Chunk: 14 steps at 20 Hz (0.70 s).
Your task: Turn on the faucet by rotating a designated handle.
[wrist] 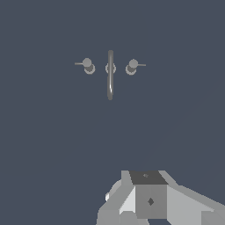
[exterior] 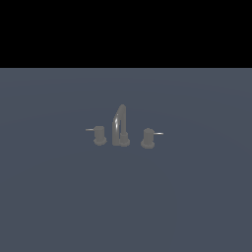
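The faucet (exterior: 120,127) is a small grey-brown set on a flat grey-blue surface, with a tall arched spout (exterior: 120,120) in the middle. The handle (exterior: 100,135) is the stubby knob on the exterior view's left, with a thin dull-grey pin (exterior: 89,130) pointing outward. The wrist view shows the faucet (wrist: 110,79) from above and the handle (wrist: 88,66) beside the spout. Only part of my gripper's (wrist: 149,200) grey-white body shows in the wrist view, far from the faucet; its fingers are hidden. The arm is absent from the exterior view.
A twin knob (exterior: 147,138) with a brighter whitish pin (exterior: 158,133) stands on the exterior view's right of the spout, and appears in the wrist view as the twin knob (wrist: 131,67). The grey-blue floor (exterior: 59,197) stretches all around.
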Tool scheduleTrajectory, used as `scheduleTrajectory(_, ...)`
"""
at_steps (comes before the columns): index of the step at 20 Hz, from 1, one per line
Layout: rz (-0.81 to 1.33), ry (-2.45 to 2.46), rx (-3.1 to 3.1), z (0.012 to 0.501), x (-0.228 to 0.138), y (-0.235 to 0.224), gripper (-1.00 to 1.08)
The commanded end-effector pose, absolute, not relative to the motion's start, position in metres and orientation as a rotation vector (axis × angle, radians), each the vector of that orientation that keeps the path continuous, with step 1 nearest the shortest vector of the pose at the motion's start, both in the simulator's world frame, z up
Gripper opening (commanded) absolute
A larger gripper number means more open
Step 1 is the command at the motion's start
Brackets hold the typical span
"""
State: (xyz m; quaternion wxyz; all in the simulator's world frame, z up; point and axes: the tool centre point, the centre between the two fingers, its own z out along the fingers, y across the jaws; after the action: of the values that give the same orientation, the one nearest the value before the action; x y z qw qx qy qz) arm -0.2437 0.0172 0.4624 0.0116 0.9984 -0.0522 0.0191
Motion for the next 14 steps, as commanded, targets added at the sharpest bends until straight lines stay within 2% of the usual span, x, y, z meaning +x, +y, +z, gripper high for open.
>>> scheduleTrajectory(1, 0.058, -0.221, 3.110, 0.453, -0.240, 0.025, -1.00)
scheduleTrajectory(14, 0.048, -0.624, 3.060, 0.386, -0.208, 0.075, -1.00)
